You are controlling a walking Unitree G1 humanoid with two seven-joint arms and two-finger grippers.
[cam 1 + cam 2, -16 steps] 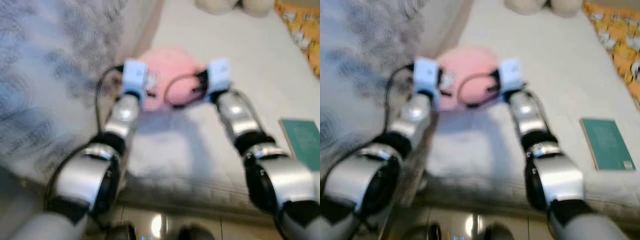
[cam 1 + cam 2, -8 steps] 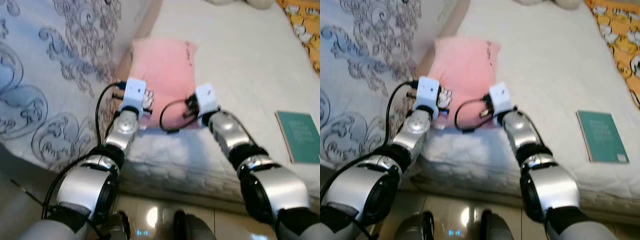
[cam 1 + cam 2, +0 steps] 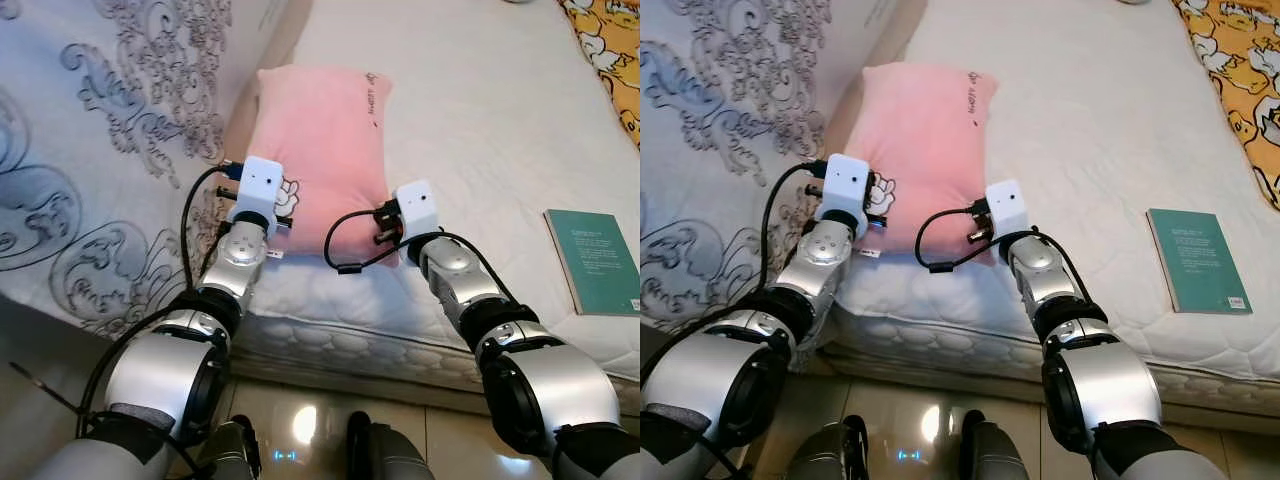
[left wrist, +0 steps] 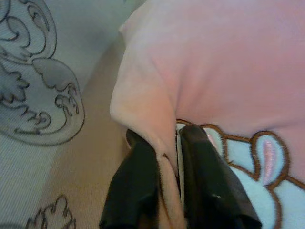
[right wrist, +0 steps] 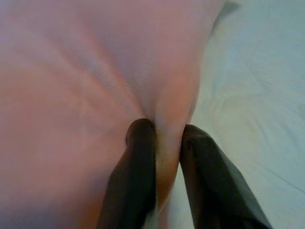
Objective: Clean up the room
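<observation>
A pink pillow (image 3: 325,140) lies on the white mattress (image 3: 480,110), near its left edge beside a patterned blanket. My left gripper (image 4: 167,138) is shut on the pillow's near left corner, a fold of pink fabric pinched between its black fingers (image 4: 205,181). My right gripper (image 5: 162,131) is shut on the pillow's near right edge, with pink cloth squeezed between both fingers (image 5: 136,176). In the eye views both wrists (image 3: 258,190) reach forward to the pillow's near side, the right wrist (image 3: 412,212) a little lower.
A teal book (image 3: 592,260) lies flat on the mattress at the right. A grey-white blanket with scroll patterns (image 3: 100,130) covers the left. An orange printed cloth (image 3: 605,45) sits at the far right. Glossy floor tiles (image 3: 300,425) and my feet show below the bed edge.
The pillow now lies flatter and longer on the mattress than one second ago, still held at both near corners. The camera has steadied and shifted; the picture is no longer blurred.
</observation>
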